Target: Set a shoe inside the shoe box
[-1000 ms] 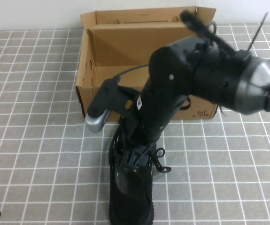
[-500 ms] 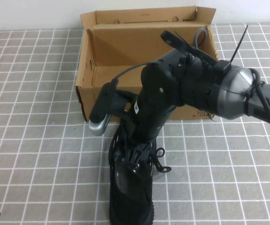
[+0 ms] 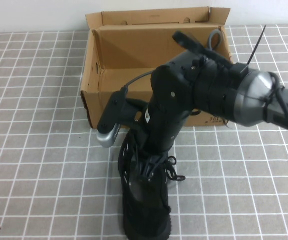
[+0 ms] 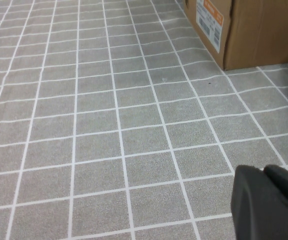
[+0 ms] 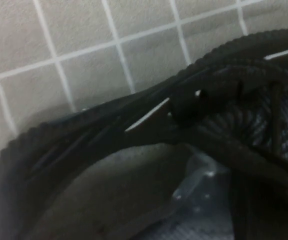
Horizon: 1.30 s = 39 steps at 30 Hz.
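High view: right gripper [image 3: 145, 169] is buried in the mouth of the black sneaker [image 3: 145, 210], directly under the right arm's wrist. Fingers are hidden by the arm and the laces, so I can't tell how wide they stand, but they grip the shoe. Sneaker lies on the grey tiled mat [image 3: 38, 150], long axis running from the gripper back toward the robot. The open cardboard shoe box [image 3: 114, 47] sits just past the gripper on the far side, with the near wall close to the shoe's collar. Judging by this, the coming move is a lift and a short carry away from the robot, over that wall. Right arm is clearly the nearer one.

Left wrist view: left gripper [image 4: 269, 200] parked low over bare mat, box corner well ahead of it; fingers shut.

Right wrist view: sneaker collar, grey lining and laces right under the camera.
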Each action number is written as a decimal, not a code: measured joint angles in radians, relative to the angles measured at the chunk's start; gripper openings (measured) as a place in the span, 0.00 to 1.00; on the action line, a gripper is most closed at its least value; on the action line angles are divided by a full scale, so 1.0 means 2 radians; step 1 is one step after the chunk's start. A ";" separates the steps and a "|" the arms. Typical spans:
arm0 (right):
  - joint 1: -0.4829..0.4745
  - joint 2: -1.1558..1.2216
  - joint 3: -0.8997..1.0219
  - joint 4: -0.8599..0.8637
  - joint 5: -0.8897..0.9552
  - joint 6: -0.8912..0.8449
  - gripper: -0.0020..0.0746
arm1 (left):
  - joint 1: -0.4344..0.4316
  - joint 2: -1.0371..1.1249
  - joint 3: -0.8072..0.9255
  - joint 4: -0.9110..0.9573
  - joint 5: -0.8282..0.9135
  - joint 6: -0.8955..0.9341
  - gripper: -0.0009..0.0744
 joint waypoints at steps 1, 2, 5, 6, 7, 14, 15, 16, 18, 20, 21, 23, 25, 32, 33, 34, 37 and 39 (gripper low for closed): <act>0.000 -0.005 -0.003 0.003 0.010 0.000 0.02 | 0.000 0.000 0.000 0.000 0.000 0.000 0.01; 0.000 -0.011 -0.007 0.004 0.021 0.000 0.02 | 0.000 0.000 0.000 0.000 0.000 0.000 0.01; 0.000 -0.031 -0.024 0.017 0.056 0.001 0.02 | 0.000 0.000 0.000 0.000 0.000 0.000 0.01; -0.001 -0.038 -0.030 0.023 0.070 0.001 0.02 | 0.000 0.000 0.000 0.000 0.000 0.000 0.01; -0.001 -0.046 -0.037 0.031 0.084 0.002 0.02 | 0.000 0.000 0.000 0.000 0.000 0.000 0.01; -0.001 -0.097 -0.076 0.047 0.116 0.024 0.02 | 0.000 0.000 0.000 0.000 0.000 0.000 0.01; -0.001 -0.102 -0.080 0.046 0.118 0.028 0.02 | 0.000 0.000 0.000 0.000 0.000 0.000 0.01; -0.001 -0.109 -0.085 0.045 0.119 0.032 0.02 | 0.000 0.000 0.000 -0.001 0.000 0.000 0.01; -0.001 -0.120 -0.098 0.040 0.122 0.046 0.02 | 0.000 0.000 0.000 -0.006 -0.004 0.000 0.01; -0.001 -0.127 -0.112 0.025 0.122 0.075 0.02 | 0.000 0.000 0.000 -0.025 -0.015 0.000 0.01; -0.001 -0.129 -0.117 0.013 0.121 0.089 0.02 | 0.000 0.000 0.000 -0.040 -0.022 0.000 0.01; -0.001 -0.130 -0.127 -0.018 0.111 0.131 0.02 | 0.000 0.000 0.000 -0.086 -0.045 -0.001 0.01; -0.001 -0.130 -0.132 -0.048 0.101 0.175 0.02 | 0.000 0.000 0.000 -0.146 -0.070 -0.003 0.01; -0.001 -0.113 -0.156 -0.096 0.094 0.242 0.02 | 0.000 0.000 0.000 -0.342 -0.140 -0.005 0.01; -0.001 -0.109 -0.160 -0.097 0.094 0.246 0.02 | 0.000 0.000 0.000 -0.347 -0.148 -0.005 0.01; -0.001 -0.104 -0.165 -0.097 0.094 0.251 0.02 | 0.000 0.000 0.000 -0.350 -0.155 -0.004 0.01; -0.001 -0.089 -0.186 -0.098 0.100 0.259 0.02 | 0.000 0.000 -0.001 -0.350 -0.150 0.010 0.01; -0.001 -0.078 -0.201 -0.098 0.109 0.266 0.02 | 0.000 0.000 -0.018 -0.340 -0.115 0.031 0.01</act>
